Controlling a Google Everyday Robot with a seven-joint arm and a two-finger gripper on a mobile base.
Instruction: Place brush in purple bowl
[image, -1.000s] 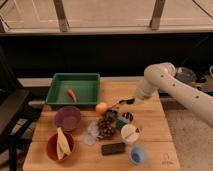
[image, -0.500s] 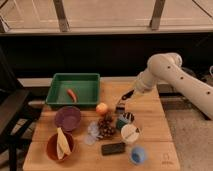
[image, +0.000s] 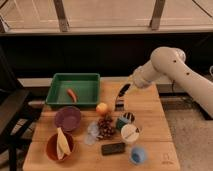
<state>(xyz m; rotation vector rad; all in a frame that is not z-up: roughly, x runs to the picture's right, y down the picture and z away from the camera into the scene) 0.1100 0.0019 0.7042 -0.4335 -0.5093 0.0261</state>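
Your gripper (image: 123, 91), over the worktop (image: 146, 111) right of the green tray (image: 57, 86), clamps the brush (image: 119, 103) — the tray holds an orange piece (image: 72, 95), the red-brown bowl (image: 50, 148) a yellow piece (image: 61, 142), purple bowl (image: 68, 118) between them

Smooth cream-white arm (image: 172, 65) with rounded joints; slim dark gripper (image: 120, 102) at its tip, over the table (image: 146, 111).

Pale wooden worktop (image: 150, 114), dark chair (image: 12, 112) at left, speckled grey floor (image: 189, 136) at right, black wall (image: 90, 55) behind, window (image: 105, 12) above with grey posts (image: 61, 15), soft daylight
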